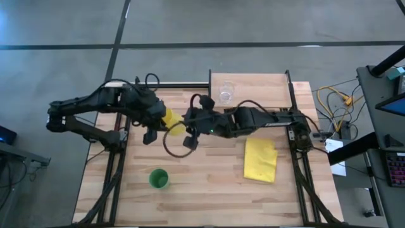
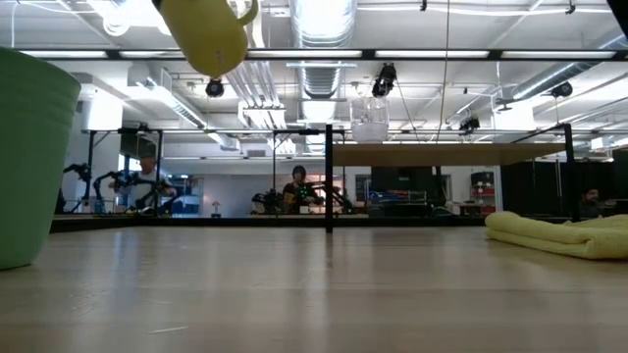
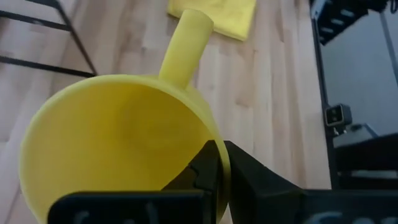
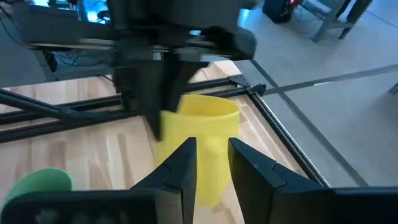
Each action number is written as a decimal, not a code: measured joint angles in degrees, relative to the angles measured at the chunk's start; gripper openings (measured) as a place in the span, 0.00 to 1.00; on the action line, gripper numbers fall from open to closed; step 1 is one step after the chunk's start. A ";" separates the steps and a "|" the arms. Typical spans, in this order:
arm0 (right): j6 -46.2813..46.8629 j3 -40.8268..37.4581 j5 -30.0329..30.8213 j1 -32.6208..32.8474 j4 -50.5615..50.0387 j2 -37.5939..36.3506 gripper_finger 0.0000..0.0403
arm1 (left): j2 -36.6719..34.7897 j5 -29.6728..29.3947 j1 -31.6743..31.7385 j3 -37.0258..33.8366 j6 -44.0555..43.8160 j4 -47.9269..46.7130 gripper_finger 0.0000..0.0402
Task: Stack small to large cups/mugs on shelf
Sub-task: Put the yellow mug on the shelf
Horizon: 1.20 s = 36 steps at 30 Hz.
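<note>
yellow mug (image 1: 168,118) held up off the table (image 1: 209,183), near its left-centre, clenched at the rim by the left claw (image 1: 152,120); one finger (image 3: 205,168) inside the bowl, the other outside, seen plainly in the left wrist view; right claw (image 1: 192,132) just beside the mug on its other side, fingers (image 4: 180,165) parted and empty, the mug wall sitting in line with the gap between them in the right wrist view; not yet touching, by the look of it.

judged a handover in hand: mug lying straight ahead of the right claw, toward the left arm, so the closing move would run along that line; left arm already on the mug, right arm the nearer of the two to the shelf (image 1: 253,82).

mug's long axis roughly upright though tilted in the low view, mouth toward the left wrist, stubby handle (image 3: 185,40) pointing out toward the yellow cloth (image 1: 261,159).

small clear cup (image 1: 226,93) already upright on the shelf at the far edge of the table, well apart from the mug and off to the right of it; green cup (image 1: 158,178) upright on the table near the front edge, apart from both claws.
</note>
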 joint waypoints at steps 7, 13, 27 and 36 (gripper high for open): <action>3.34 -0.01 -5.22 -1.02 -1.95 -0.02 0.22 | 1.37 -1.43 -2.00 0.00 0.50 0.74 0.00; 6.78 -0.74 -7.59 -1.80 -4.01 0.00 0.22 | 1.31 -2.16 -2.00 0.00 0.52 1.64 0.00; 7.06 -3.20 -7.33 -3.43 -3.51 -0.11 0.23 | 1.04 -3.45 -2.31 1.75 2.80 1.51 0.00; 6.79 -3.25 -7.14 -3.46 -3.53 -0.15 0.23 | 0.99 -3.44 -2.35 1.75 3.27 0.72 0.00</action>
